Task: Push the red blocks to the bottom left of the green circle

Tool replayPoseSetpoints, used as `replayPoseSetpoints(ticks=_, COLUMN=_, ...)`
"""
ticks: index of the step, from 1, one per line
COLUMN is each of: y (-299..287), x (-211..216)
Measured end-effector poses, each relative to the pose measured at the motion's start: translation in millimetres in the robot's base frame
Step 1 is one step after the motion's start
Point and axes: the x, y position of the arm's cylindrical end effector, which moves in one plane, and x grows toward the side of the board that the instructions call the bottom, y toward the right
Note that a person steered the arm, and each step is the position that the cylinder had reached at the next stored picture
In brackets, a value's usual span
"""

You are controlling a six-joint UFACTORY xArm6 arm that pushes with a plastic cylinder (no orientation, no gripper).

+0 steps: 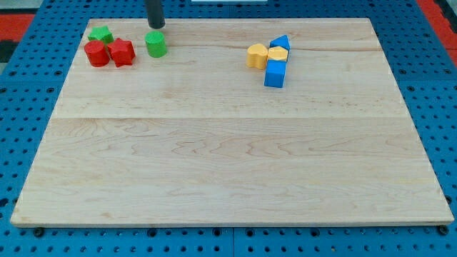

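Tip [156, 27] just above green circle [156, 44] (apart), bare rod gripping nothing, red blocks [109, 53] lower left.

Pale wooden counter [228, 150], smooth and matt, planks joined with fine grain lines running across; beneath it a blue perforated base [21, 128], plastic-looking with a slight sheen. Small blocks of painted wood or plastic, which of the two not clear, all smooth with a soft gloss: red cylinder [96, 53], red star-like block [122, 53], green block [101, 34], green circle [156, 43], yellow heart-like block [256, 55], yellow block [278, 54], blue cube [275, 73], blue triangular block [281, 42]. Dark rod ending in my tip [156, 27], matt, material not clear.
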Motion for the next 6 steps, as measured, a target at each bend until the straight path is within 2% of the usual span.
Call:
replayPoseSetpoints(ticks=1, y=-5.0, x=0.4)
replayPoseSetpoints(ticks=2, y=-119.4, x=0.3)
replayPoseSetpoints(ticks=3, y=-156.2, x=9.9)
replayPoseSetpoints(ticks=4, y=-156.1, x=80.5)
replayPoseSetpoints(ticks=5, y=-113.4, x=104.0)
replayPoseSetpoints(ticks=6, y=-106.3, x=101.1)
